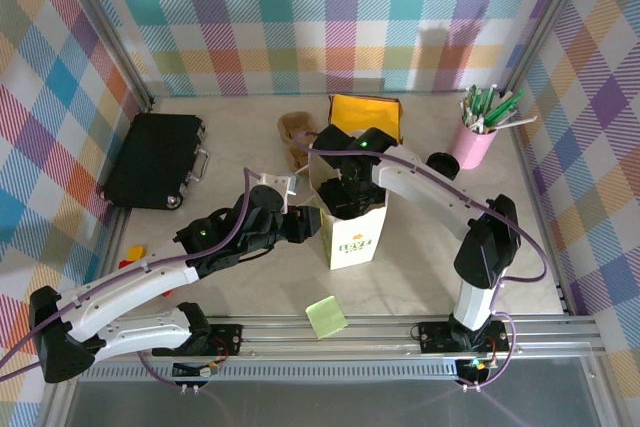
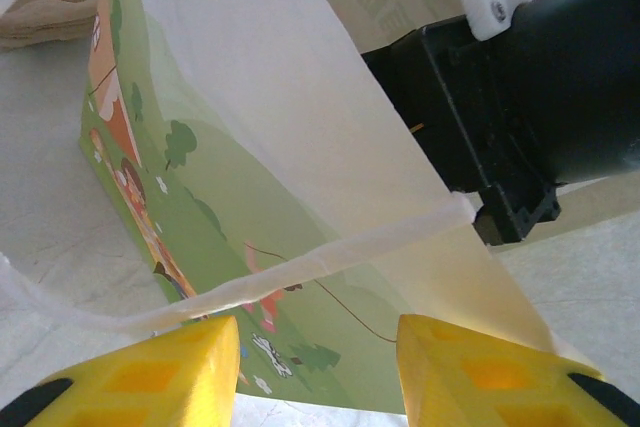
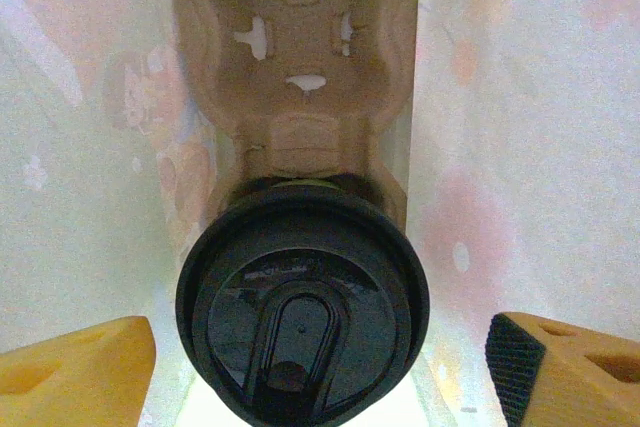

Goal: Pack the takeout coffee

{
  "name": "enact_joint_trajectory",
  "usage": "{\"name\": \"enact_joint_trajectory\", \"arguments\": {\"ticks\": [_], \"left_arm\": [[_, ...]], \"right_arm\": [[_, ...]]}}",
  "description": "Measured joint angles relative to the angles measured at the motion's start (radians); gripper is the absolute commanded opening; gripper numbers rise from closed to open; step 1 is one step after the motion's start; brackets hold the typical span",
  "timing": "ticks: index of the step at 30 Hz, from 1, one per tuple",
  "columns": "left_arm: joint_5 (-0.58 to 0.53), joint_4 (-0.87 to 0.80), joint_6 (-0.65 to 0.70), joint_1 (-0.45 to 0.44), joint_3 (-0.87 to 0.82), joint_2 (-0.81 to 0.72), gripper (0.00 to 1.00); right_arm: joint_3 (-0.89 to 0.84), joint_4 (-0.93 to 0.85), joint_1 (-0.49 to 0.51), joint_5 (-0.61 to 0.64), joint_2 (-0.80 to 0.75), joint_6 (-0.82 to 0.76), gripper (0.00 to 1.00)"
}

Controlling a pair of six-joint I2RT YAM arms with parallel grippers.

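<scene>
The takeout coffee [image 3: 302, 312] shows as a round black lid. It sits in one pocket of the brown pulp carrier [image 3: 300, 57], down inside the white paper bag [image 1: 352, 239]. My right gripper [image 3: 320, 367] reaches into the bag from above and is open, one yellow finger on each side of the lid with a gap to it. From the top view the right gripper [image 1: 345, 192] is inside the bag's mouth. My left gripper [image 2: 318, 372] is open beside the bag's printed green side [image 2: 230, 147], with the paper handle [image 2: 330, 257] crossing just above its fingers. The cup's body is hidden.
A black case [image 1: 153, 159] lies at the left. A pink cup of pens [image 1: 478, 132] stands back right, with a black round thing [image 1: 443, 164] beside it. A yellow thing [image 1: 366, 115] and a brown thing [image 1: 297, 132] lie behind the bag. A green note [image 1: 326, 316] lies near the front edge.
</scene>
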Motion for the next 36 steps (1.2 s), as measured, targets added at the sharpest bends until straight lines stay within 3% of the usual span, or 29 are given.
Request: {"name": "enact_joint_trajectory", "arguments": {"ticks": [36], "left_arm": [[-0.002,0.0,0.0,0.0,0.0,0.012,0.45]], "right_arm": [[0.189,-0.024,0.0,-0.019,-0.132,0.022,0.87]]}}
